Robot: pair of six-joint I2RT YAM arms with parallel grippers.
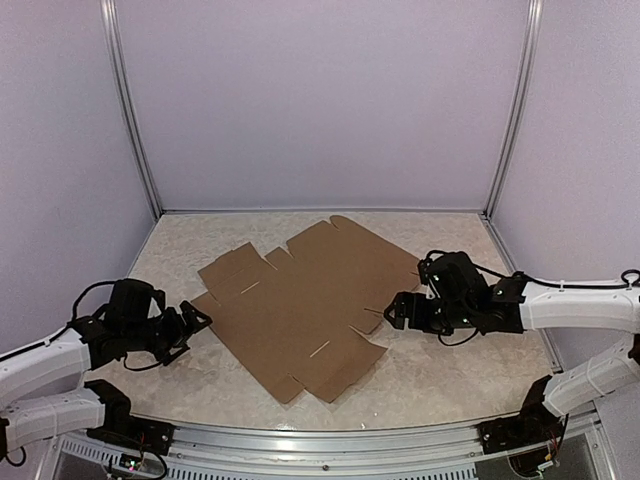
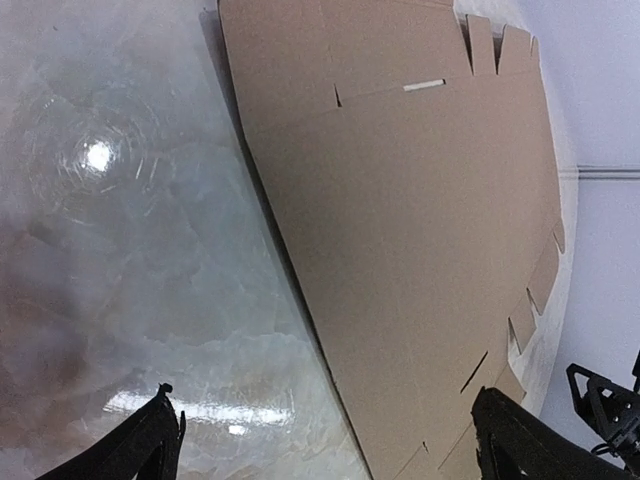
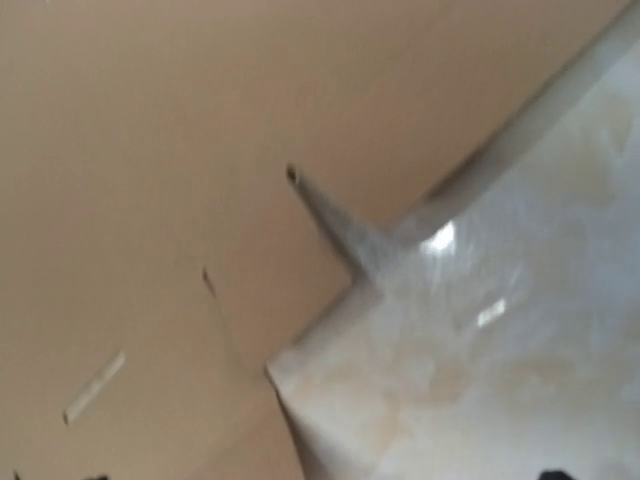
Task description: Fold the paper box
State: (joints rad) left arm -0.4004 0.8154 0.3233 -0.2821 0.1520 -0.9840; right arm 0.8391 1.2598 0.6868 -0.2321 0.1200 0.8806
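The paper box [image 1: 300, 300] is a plain brown die-cut cardboard sheet lying flat and unfolded in the middle of the table, with flaps, tabs and slots along its edges. My left gripper [image 1: 198, 320] is open and empty, low at the sheet's left edge. In the left wrist view the sheet [image 2: 420, 220] fills the right half, and its edge runs between the wide-apart fingers [image 2: 150, 450]. My right gripper [image 1: 393, 310] is low at the sheet's right edge. The right wrist view is blurred and shows the sheet [image 3: 150, 150] with a notch in its edge. Only dark finger tips show at the bottom corners, far apart.
The table [image 1: 450, 370] is glossy pale marble with a metal rail along its near edge. Pale walls and two upright metal posts [image 1: 135, 120] close in the back and sides. The right gripper also shows at the far corner of the left wrist view [image 2: 610, 410].
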